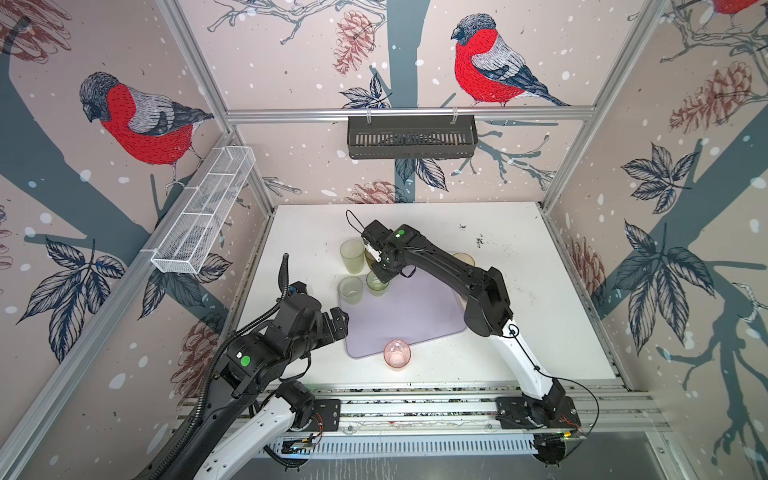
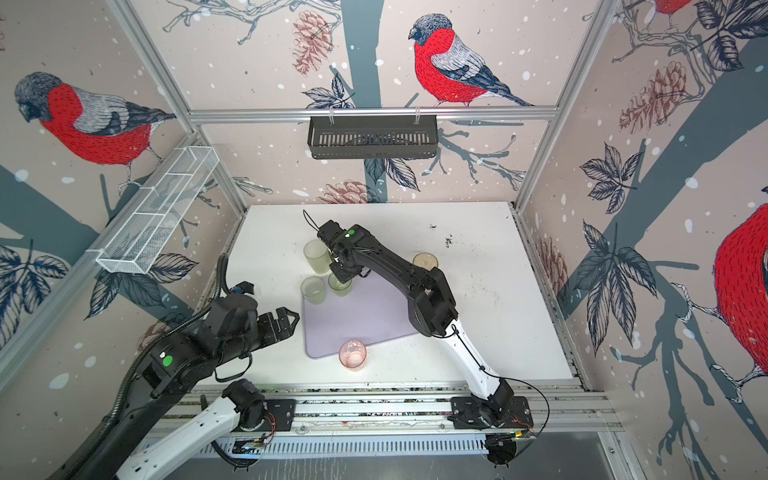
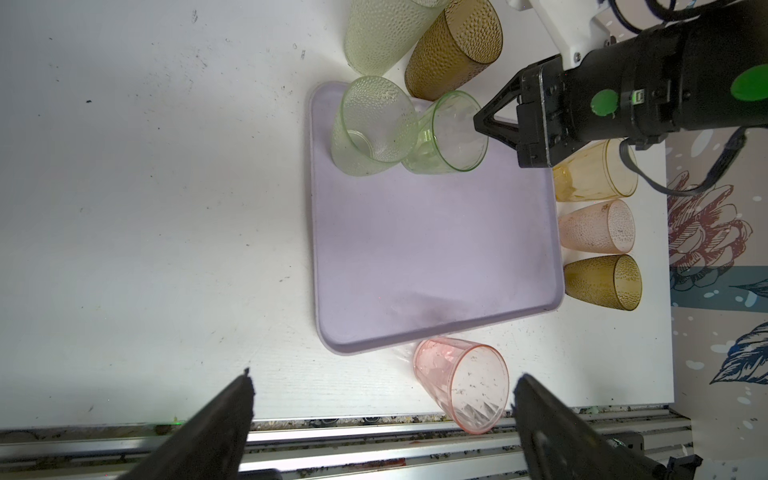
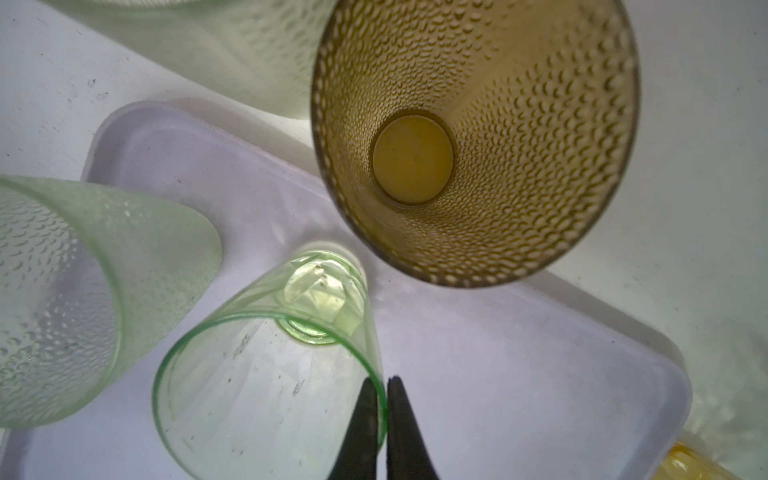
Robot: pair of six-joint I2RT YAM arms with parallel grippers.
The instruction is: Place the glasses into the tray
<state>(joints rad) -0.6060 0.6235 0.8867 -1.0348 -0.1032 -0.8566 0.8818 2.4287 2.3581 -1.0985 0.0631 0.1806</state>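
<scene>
Tray [image 1: 407, 320] holds two glasses, both upright in its far-left corner: pale dimpled green glass [image 1: 350, 289] and, just to its right, brighter green glass [image 1: 376, 286].

Right gripper [image 4: 384, 380] reaches in from the right and points down onto the brighter green glass. Its fingers are almost together, pinching the rim wall with one finger inside and one outside. The glass base is down at tray-floor level; can't tell if it's fully resting.

Off the tray, on the table [image 1: 532, 291]:
- Tall pale green glass [image 1: 352, 256] and far brown glass [image 3: 453, 50] stand side by side just beyond the far-left corner.
- Amber-yellow glass [image 3: 594, 172], peach glass [image 3: 596, 226] and right-side brown glass [image 3: 602, 282] stand in a row along the tray's right edge, mostly hidden under the right arm in both top views.
- Pink glass [image 1: 397, 353] is just off the near edge.

Left gripper [image 2: 286, 322] hovers at the tray's near-left, jaws spread wide, holding nothing, well apart from the green pair.

Black slotted basket [image 1: 411, 139] hangs on the far wall, white wire basket [image 1: 203, 208] on the left wall.
</scene>
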